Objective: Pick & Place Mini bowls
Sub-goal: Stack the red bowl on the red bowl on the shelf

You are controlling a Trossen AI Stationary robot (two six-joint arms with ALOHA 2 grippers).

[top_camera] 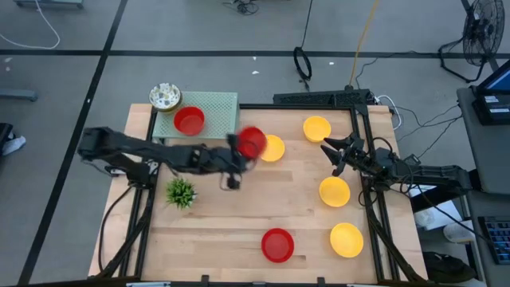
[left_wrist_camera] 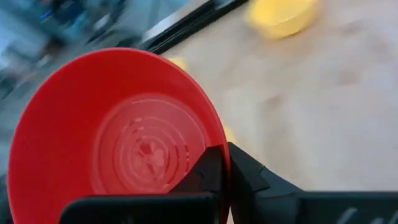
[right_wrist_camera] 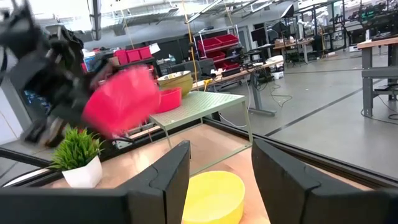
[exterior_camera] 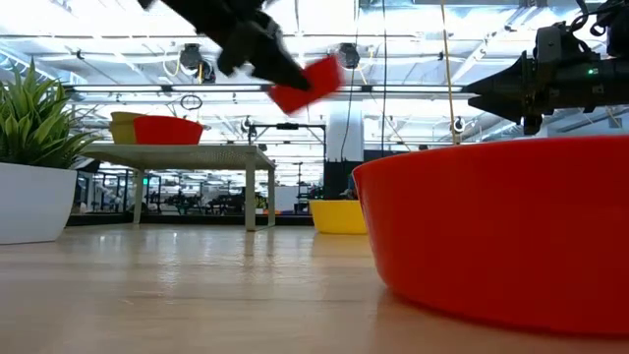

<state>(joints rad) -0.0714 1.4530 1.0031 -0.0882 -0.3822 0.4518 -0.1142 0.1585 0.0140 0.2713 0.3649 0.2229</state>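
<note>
Left hand [top_camera: 239,155] clamped on red mini bowl [top_camera: 252,142], airborne at frame center; right hand [top_camera: 331,151] fingers apart, hovering right over tabletop [top_camera: 223,231].

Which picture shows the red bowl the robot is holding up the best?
The left wrist view: the held red bowl fills it, showing its inside. The high view shows it small above the table, the low view sideways in the air, the right wrist view blurry.

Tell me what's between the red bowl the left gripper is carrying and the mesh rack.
Nothing but air and bare table in the high view: the carried red bowl hangs just off the rack's corner. Left gripper holds its rim.
</note>
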